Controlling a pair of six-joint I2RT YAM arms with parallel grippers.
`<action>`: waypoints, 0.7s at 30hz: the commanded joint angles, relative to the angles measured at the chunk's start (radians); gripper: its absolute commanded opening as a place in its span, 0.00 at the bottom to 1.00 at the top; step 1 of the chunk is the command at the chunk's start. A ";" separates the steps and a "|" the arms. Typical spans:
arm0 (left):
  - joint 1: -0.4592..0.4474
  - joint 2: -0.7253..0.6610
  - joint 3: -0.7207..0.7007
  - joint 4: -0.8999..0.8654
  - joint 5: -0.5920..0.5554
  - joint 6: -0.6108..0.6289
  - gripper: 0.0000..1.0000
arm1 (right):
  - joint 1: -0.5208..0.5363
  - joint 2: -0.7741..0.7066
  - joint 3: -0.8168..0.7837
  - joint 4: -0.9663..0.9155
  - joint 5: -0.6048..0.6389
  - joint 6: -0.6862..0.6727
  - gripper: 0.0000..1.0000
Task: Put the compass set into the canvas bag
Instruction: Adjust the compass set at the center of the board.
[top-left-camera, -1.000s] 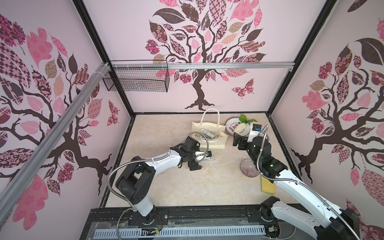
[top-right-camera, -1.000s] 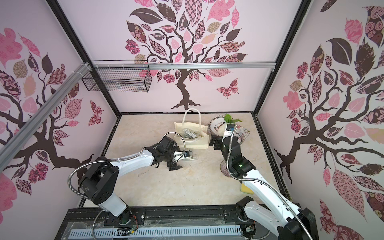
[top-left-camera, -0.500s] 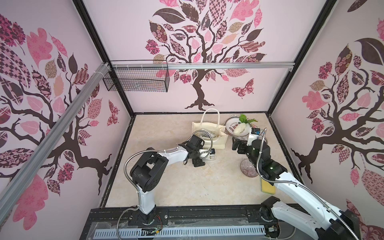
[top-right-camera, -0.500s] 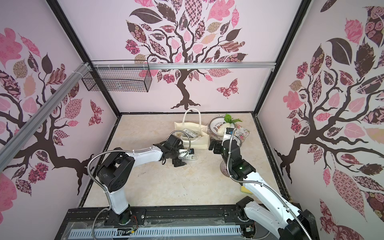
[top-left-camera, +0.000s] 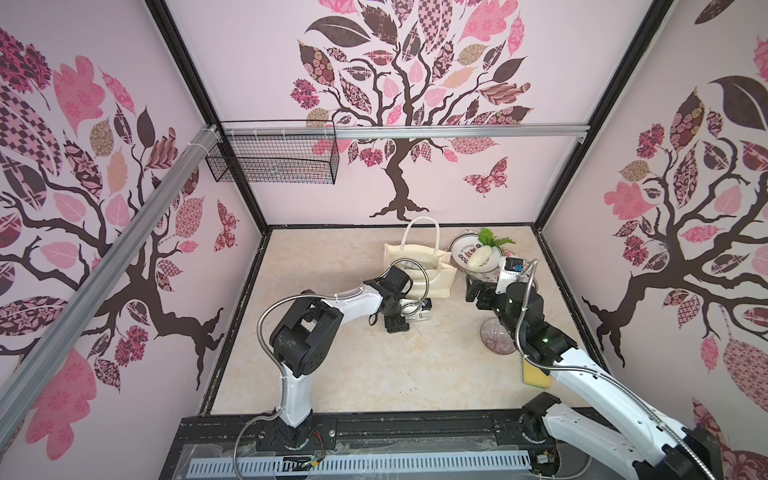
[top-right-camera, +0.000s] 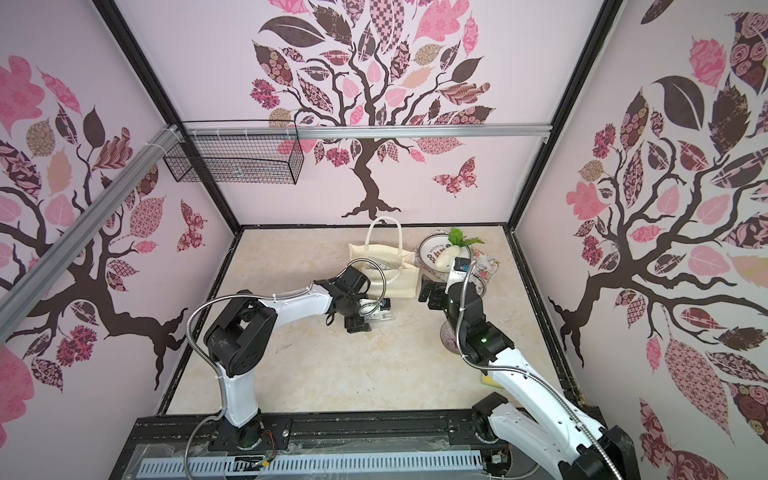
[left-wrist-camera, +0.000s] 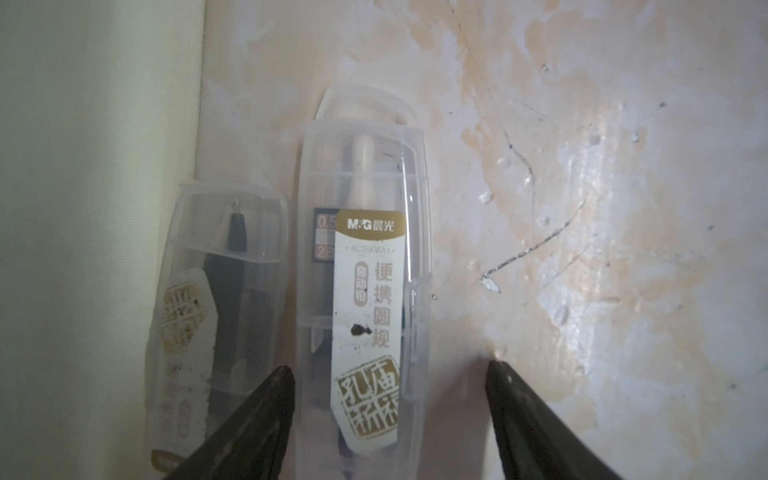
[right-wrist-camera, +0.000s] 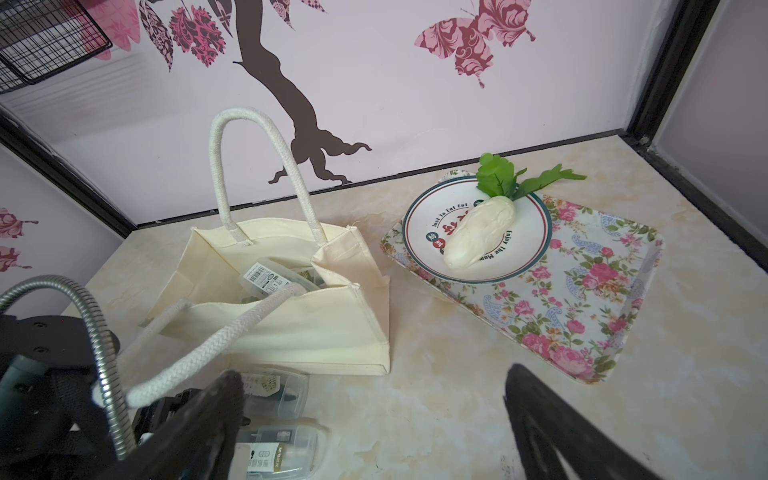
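Three clear plastic cases here, all frosted, long and round-ended. The compass set (left-wrist-camera: 365, 291) is the one with the white-and-gold M&G label. It lies flat on the glossy beige marble-look table (left-wrist-camera: 582, 187), outside the canvas bag (right-wrist-camera: 316, 332), at the bag's 6 o'clock in both top views. A second case (left-wrist-camera: 220, 316) with a black compass inside lies between it and the bag's front wall, right beside both. The third case (right-wrist-camera: 270, 282) is down inside the bag, barcode sticker up.

The left gripper (left-wrist-camera: 386, 370) straddles the compass set with its jaws spread, not clamped. One black finger (left-wrist-camera: 262, 419) sits at the seam between the two cases. The other stands over bare table with a gap to the case's edge. The right gripper (right-wrist-camera: 372, 374) hangs at the bag's 3 o'clock, jaws wide apart, nothing between them.

The bag is boxy cream canvas with its mouth open. Its far handle (right-wrist-camera: 257, 166), of braided rope, stands up, and the near handle (right-wrist-camera: 199, 349) flops forward over the front wall.

At the bag's 2 o'clock there's a flowery tray (right-wrist-camera: 582, 316). A round plate (right-wrist-camera: 536, 249) on one end of it holds a white radish (right-wrist-camera: 478, 237) with green leaves. A ribbed pink glass dish (top-left-camera: 492, 340) sits at 4 o'clock, partly hidden by the right arm, with a yellow sponge (top-left-camera: 534, 374) further along that arm.
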 joint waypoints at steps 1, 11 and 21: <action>-0.004 0.019 0.029 -0.094 0.018 -0.003 0.73 | -0.002 -0.019 0.003 0.025 0.018 -0.001 1.00; -0.007 -0.037 -0.053 -0.002 0.025 -0.052 0.76 | -0.002 -0.004 -0.006 0.045 0.008 0.010 1.00; -0.015 0.066 0.081 -0.071 -0.074 -0.250 0.74 | -0.001 -0.024 -0.013 0.051 0.017 0.018 1.00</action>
